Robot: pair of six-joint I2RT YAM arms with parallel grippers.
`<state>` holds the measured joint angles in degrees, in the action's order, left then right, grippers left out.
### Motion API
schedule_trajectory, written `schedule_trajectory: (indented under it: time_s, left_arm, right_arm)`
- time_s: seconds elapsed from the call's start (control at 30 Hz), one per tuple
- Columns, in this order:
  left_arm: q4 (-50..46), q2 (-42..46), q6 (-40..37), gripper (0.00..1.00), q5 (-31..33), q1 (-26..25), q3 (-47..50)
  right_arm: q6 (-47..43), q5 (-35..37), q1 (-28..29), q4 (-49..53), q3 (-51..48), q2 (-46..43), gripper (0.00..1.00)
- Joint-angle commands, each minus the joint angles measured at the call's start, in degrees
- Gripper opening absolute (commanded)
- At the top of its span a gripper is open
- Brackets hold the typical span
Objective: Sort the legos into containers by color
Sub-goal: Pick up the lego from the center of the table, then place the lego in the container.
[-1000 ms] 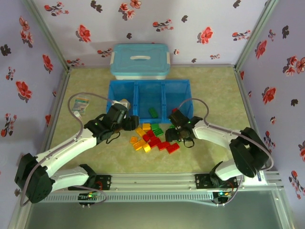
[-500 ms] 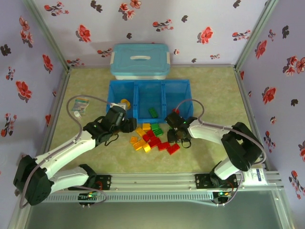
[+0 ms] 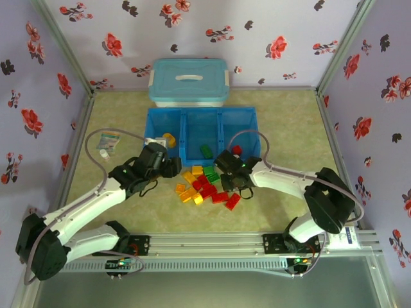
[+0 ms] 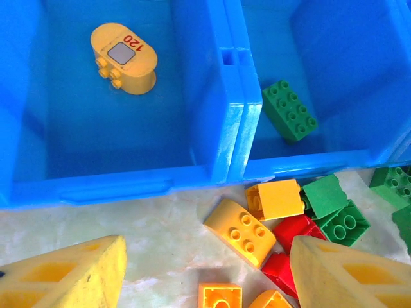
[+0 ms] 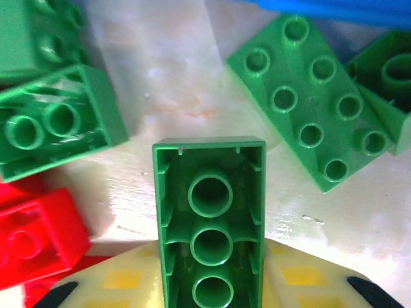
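One green brick (image 5: 209,212) is clamped in the right gripper (image 5: 209,289); the left gripper (image 4: 209,256) is held open, empty, near one three-compartment tray (image 4: 103,186).

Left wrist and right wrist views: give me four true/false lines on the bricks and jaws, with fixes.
1. A yellow brick marked 120 lies in the left compartment. True.
2. A red brick lies in the compartment next to it. False: the middle compartment holds a studded green brick.
3. The right jaws grip an upturned green brick, hollow side facing the camera. True.
4. The left jaws hold a yellow brick. False: they stand open and empty.
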<state>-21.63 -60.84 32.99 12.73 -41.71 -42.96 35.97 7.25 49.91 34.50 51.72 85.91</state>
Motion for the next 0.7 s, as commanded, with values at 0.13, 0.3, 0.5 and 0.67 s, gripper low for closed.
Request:
schedule_trajectory:
  time_s: [0.13,0.3,0.5,0.67]
  left_arm:
    - [-2.77,3.5,-1.33,0.67,2.18,0.4,1.36]
    - [-8.08,6.87,-2.99,0.68,4.77,0.41,1.56]
    - [-9.53,11.67,-0.28,0.67,0.85,0.24,4.52]
    - [-10.51,14.86,2.72,0.68,-3.18,-0.26,7.39]
  right_arm:
    - [-1.19,1.56,1.1,6.19,8.21,-2.55,0.21]
    - [-4.92,3.24,0.75,7.31,17.57,1.55,0.22]
    - [-8.89,-0.55,-2.79,8.67,33.39,13.68,0.23]
    - [-9.84,-3.97,-6.37,9.45,42.27,22.29,0.4]
